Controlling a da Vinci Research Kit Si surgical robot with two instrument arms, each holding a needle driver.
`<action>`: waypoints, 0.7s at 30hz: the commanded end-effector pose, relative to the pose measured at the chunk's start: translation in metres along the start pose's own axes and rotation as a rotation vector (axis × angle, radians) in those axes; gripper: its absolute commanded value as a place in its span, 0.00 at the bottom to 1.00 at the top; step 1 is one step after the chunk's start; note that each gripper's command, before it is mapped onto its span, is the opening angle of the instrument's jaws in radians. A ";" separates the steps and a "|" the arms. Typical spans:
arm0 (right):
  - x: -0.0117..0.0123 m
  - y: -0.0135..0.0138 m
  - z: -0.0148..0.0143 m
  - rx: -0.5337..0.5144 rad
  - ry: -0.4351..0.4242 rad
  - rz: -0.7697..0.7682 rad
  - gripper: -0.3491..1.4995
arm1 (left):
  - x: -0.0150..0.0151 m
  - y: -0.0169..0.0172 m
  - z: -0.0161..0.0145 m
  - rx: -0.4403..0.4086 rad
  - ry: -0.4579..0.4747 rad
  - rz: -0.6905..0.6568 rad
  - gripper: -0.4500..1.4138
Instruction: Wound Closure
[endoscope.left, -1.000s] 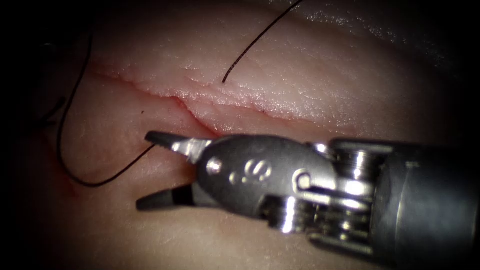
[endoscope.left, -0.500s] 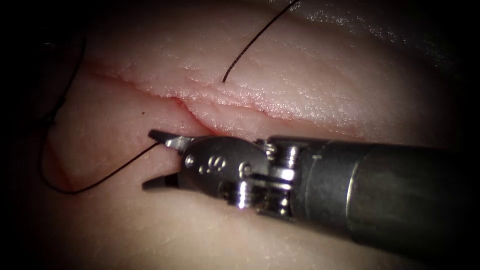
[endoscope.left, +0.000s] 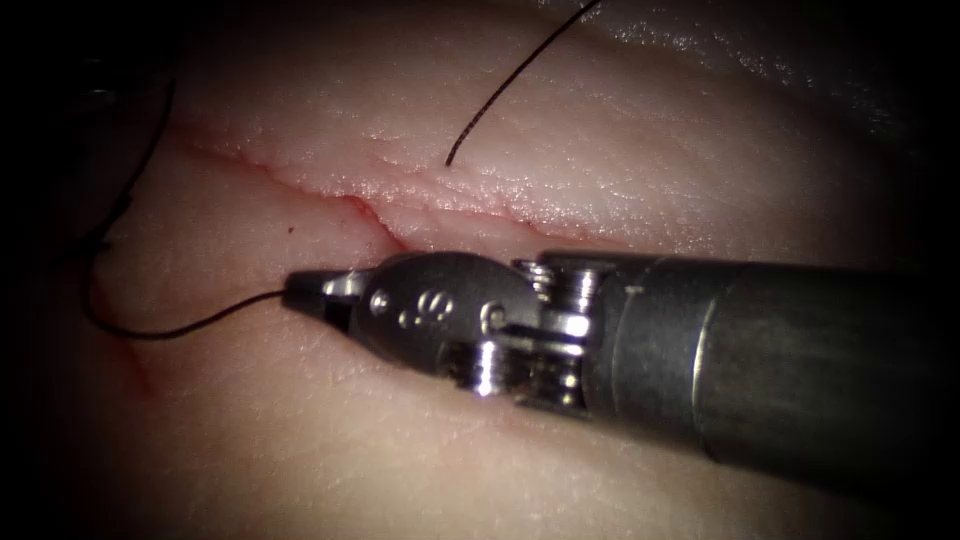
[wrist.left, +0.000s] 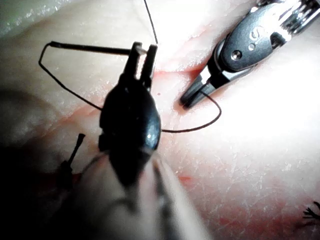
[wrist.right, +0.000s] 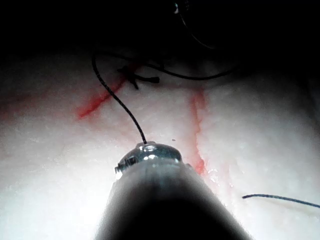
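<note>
Now the right tool (endoscope.left: 300, 290) has its fingers pinching the thread (endoscope.left: 180, 326) below the cut (endoscope.left: 330, 195); the left tool (wrist.left: 142, 50) fingers clamp the needle (wrist.left: 90, 48).

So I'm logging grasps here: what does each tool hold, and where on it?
The right tool grips the thread partway along. The left tool pinches the needle away from its thread end.

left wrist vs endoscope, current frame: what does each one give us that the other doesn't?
Left wrist adds: the left tool, the dark needle held in its tip, and a frayed thread tuft. Endoscope adds: the right tool's shaft and the cut running on to the right. Both: the right tool, fingers shut on the thread, on the tissue.
</note>
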 end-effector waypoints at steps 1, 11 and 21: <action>0.0007 -0.0003 0.0004 0.006 -0.001 -0.004 0.00 | -0.0007 0.0001 0.0006 -0.002 0.000 -0.001 0.00; 0.0082 -0.0080 -0.0028 0.114 -0.021 -0.022 0.00 | -0.0011 0.0003 0.0011 -0.003 -0.009 0.004 0.00; 0.0108 -0.0100 -0.0031 0.162 0.005 -0.027 0.00 | -0.0011 0.0004 0.0012 -0.004 -0.011 0.004 0.00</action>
